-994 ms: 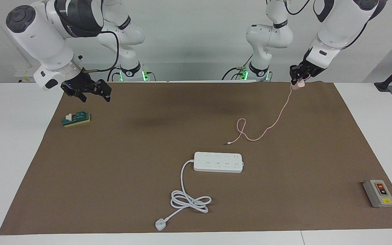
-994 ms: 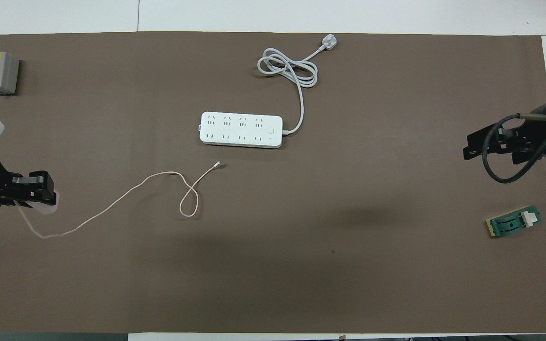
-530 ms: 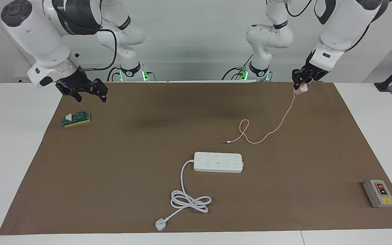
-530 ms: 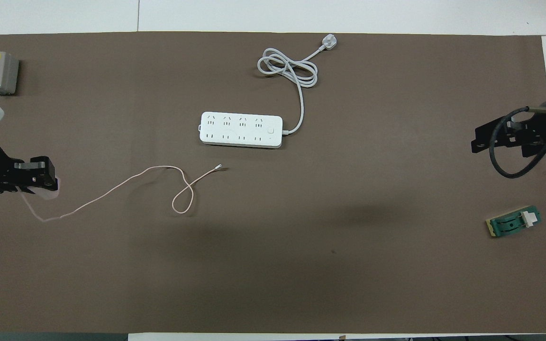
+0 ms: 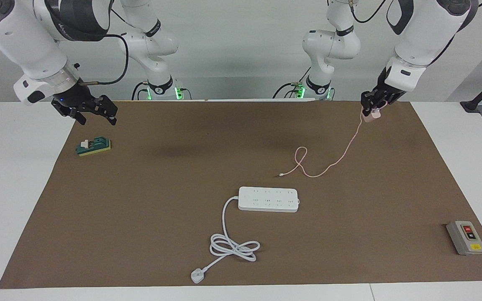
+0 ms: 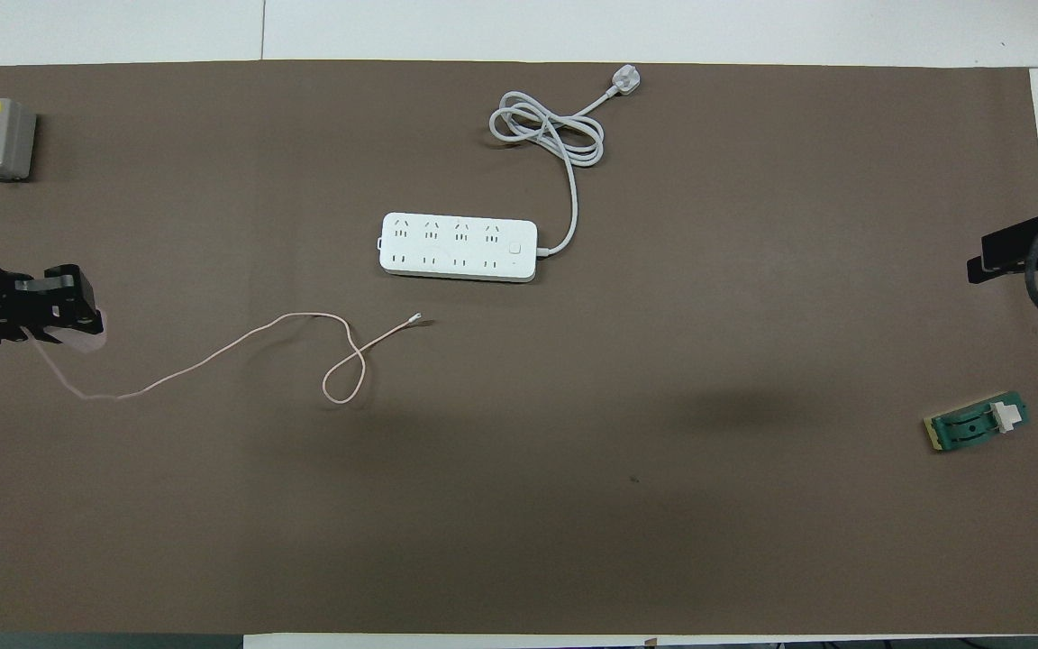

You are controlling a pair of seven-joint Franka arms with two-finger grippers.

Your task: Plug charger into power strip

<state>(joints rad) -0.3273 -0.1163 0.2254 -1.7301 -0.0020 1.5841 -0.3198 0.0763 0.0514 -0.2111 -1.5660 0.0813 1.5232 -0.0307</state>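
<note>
The left arm reaches down from its base with its forearm sloping toward the mat, and the left gripper (image 5: 370,109) hangs in the air over the mat's edge at the left arm's end of the tabletop (image 5: 15,175). It is clenched on the charger (image 5: 371,115), a small pale pink cube that sticks out just below the fingertips. The charger's cable (image 5: 341,154) drops from the cube to the brown mat (image 5: 161,234), runs toward the middle, makes one small loop and ends in a loose tip lying free on the mat.

The right arm waits, bent over the right arm's end of the tabletop, with the right gripper (image 5: 94,118) released, its fingers spread wide and pointing down at a slant, holding nothing. It hovers over the mat's edge, high up and to one side of a green switch block (image 5: 93,146) that rests on the mat.

The power strip (image 5: 268,199) lies flat near the middle of the mat, sockets up, farther from the robots than the cable's loop and its loose tip. Its thick white cord (image 5: 230,238) curls into a coil farther out still and ends in a white plug (image 5: 197,276). A grey button box (image 5: 465,237) sits at the mat's outer corner on the left arm's end. Nothing lies on the mat between the held charger and the power strip except the charger's own cable; the two are well apart.
</note>
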